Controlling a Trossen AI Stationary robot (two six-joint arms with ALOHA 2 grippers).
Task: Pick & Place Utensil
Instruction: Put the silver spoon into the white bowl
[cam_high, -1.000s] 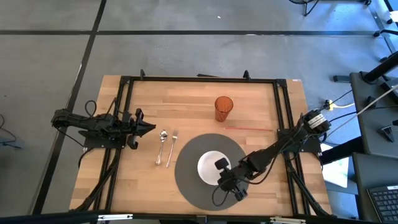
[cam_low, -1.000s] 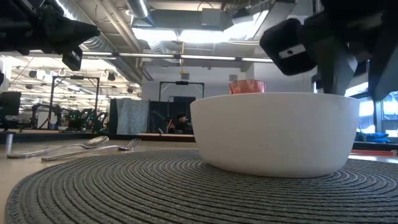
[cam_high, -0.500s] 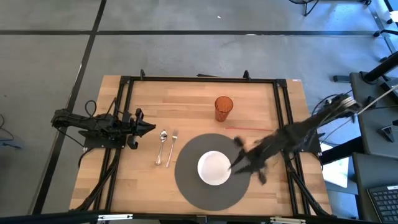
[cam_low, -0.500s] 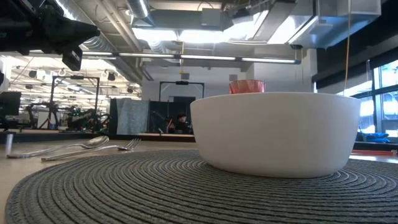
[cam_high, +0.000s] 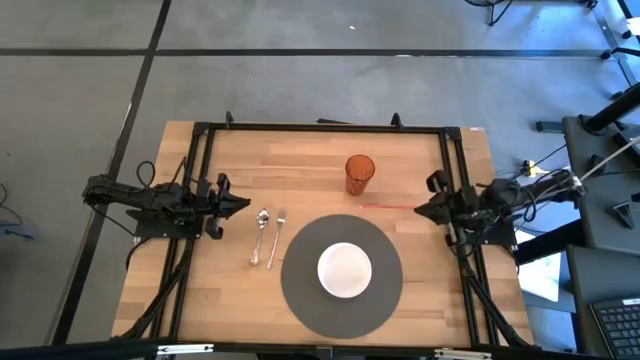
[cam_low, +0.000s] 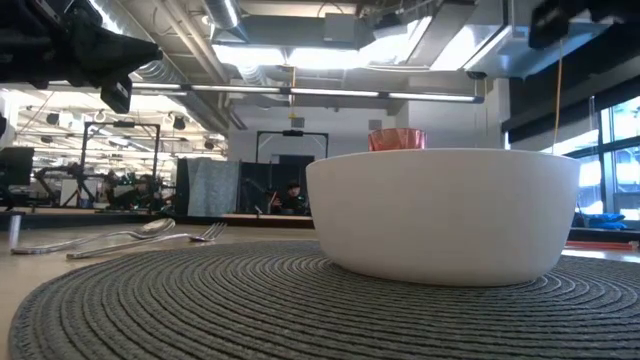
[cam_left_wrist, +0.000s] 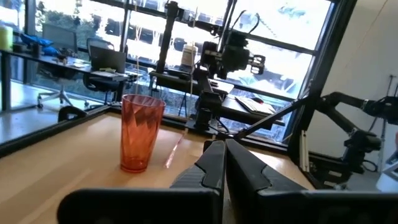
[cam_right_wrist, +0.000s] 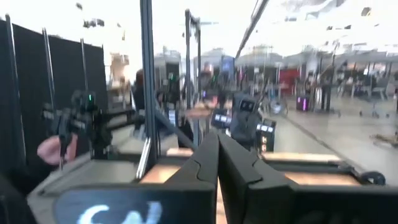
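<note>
A metal spoon (cam_high: 261, 234) and a fork (cam_high: 276, 237) lie side by side flat on the wooden table, left of a round grey placemat (cam_high: 300, 290); the low view shows them too, the spoon (cam_low: 150, 229) and the fork (cam_low: 195, 236). A white bowl (cam_high: 345, 270) stands on the mat. My left gripper (cam_high: 237, 205) hovers shut near the table's left edge, just left of the spoon's bowl end. My right gripper (cam_high: 424, 208) is shut and is at the table's right edge, far from the utensils. In both wrist views the left gripper (cam_left_wrist: 224, 163) and the right gripper (cam_right_wrist: 217, 158) have their fingers closed together.
An orange plastic cup (cam_high: 359, 173) stands upright beyond the mat, and a thin red stick (cam_high: 395, 207) lies to its right. A black frame rail (cam_high: 320, 127) runs round the table. Bare wood shows between the utensils and the left rail.
My right arm has drawn back from the near side of the bowl, swinging up and toward the table's right edge, where it is still moving. The bowl has stayed in place on the mat. The spoon and fork have not moved.
</note>
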